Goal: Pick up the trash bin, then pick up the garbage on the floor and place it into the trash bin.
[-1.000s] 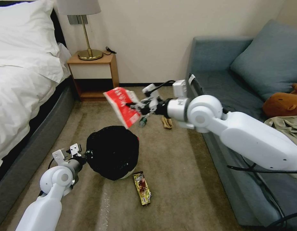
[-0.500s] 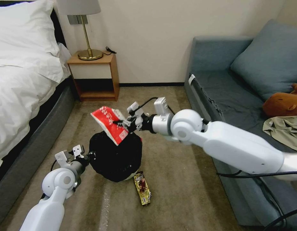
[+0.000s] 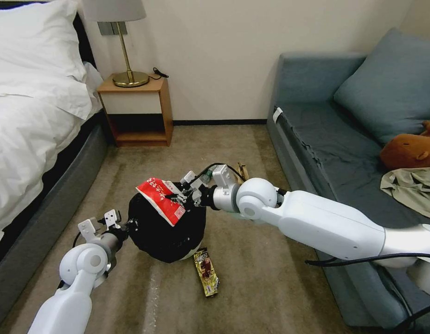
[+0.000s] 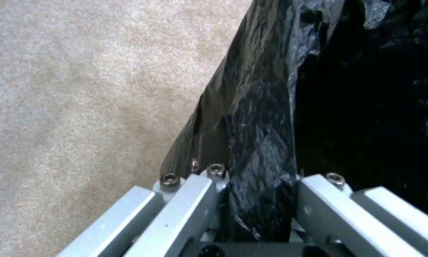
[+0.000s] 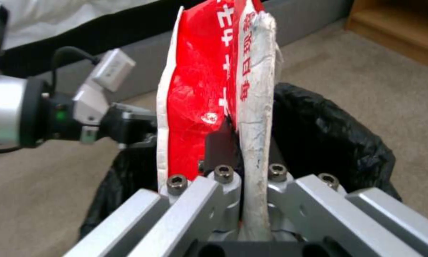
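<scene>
The left gripper [image 3: 124, 226] is pinching the rim of the trash bin [image 3: 166, 232], its jaws pressed together on a fold of the black liner [image 4: 256, 150], as the left wrist view confirms. This hold appears intended to keep the bin raised and tilted with its mouth turned towards the right arm, so that litter can be dropped in without a long reach.

The right gripper [image 3: 186, 198] is clamping the red-white packet [image 3: 160, 199] by one edge; in the right wrist view the packet [image 5: 219, 96] is standing upright between the closed jaws, directly over the bin's black liner [image 5: 328, 142]. The packet is sitting at the bin's opening, apparently overlapping the rim, but not released. Holding it by the edge lets the body of the packet hang clear, which should help it fall freely once the jaws part.

Remaining litter is lying on the carpet [image 3: 270, 260]: the snack bar wrapper [image 3: 206, 271] just beside the bin's base, and a small green bottle [image 3: 206, 176] and tan scrap [image 3: 243, 170] partly hidden behind the right arm. Judged from this, the task is partway through, with the first item at the point of deposit.
</scene>
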